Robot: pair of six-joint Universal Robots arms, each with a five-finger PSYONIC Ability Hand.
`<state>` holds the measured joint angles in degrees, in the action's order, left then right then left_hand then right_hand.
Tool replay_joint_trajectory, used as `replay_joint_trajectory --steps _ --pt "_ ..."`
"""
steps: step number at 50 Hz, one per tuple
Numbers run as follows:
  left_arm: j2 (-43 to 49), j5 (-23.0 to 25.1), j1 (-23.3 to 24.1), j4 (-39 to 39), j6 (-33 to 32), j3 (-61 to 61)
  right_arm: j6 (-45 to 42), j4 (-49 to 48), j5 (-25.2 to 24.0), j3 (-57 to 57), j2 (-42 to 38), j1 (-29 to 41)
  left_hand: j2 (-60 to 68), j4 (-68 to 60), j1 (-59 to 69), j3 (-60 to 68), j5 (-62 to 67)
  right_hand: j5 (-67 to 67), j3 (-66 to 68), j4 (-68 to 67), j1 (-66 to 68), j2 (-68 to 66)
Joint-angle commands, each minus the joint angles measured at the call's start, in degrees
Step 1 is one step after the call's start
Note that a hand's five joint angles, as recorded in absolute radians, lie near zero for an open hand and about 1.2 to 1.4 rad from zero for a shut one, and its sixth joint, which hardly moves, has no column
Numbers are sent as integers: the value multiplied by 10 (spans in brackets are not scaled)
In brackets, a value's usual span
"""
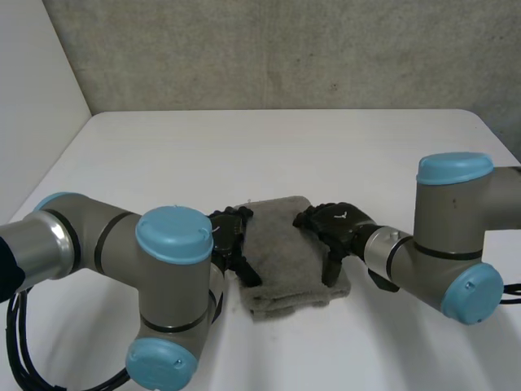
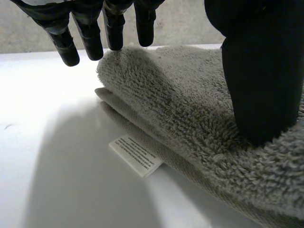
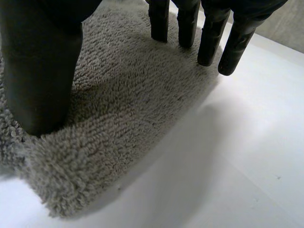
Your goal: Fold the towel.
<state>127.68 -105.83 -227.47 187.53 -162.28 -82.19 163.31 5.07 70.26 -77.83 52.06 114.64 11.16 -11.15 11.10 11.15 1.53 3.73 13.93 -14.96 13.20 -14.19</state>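
Note:
A grey towel (image 1: 289,257) lies folded into a narrow thick stack on the white table (image 1: 269,155), between my two hands. My left hand (image 1: 230,236) rests on the towel's left edge. In the left wrist view its fingers (image 2: 114,28) are straight over the far end of the towel (image 2: 190,109) and its thumb (image 2: 259,71) sits on top. My right hand (image 1: 338,226) rests on the towel's right edge. Its thumb (image 3: 42,71) presses the near corner of the towel (image 3: 123,114) and its fingers (image 3: 209,33) reach straight toward the far edge. Both hands are open.
A white label (image 2: 137,156) sticks out from under the towel's lower layer by my left hand. White table stretches behind the towel to a grey wall (image 1: 285,49). My left arm's elbow (image 1: 171,285) bulks near the front.

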Motion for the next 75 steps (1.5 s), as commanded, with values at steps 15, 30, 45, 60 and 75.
replay_joint_trajectory --steps 15,30,45,60,75 --pt "-167 8 -37 -47 -173 45 48 -25 94 14 224 -15 -9 9 -9 -9 -13 -37 -39 50 -32 42" --pt "-325 163 -203 -139 -249 65 48 12 218 52 286 -48 -9 9 -9 -9 -13 -37 -39 50 -32 42" --pt "-322 182 -219 -141 -203 57 49 10 214 42 283 -43 -9 9 -9 -9 -13 -37 -39 50 -32 42" --pt "-320 181 -220 -134 -204 42 49 7 214 38 280 -43 -9 9 -9 -9 -13 -37 -39 50 -32 42" --pt "-320 181 -220 -134 -204 42 50 7 215 32 283 -42 -9 9 -9 -9 -13 -37 -39 50 -32 42"
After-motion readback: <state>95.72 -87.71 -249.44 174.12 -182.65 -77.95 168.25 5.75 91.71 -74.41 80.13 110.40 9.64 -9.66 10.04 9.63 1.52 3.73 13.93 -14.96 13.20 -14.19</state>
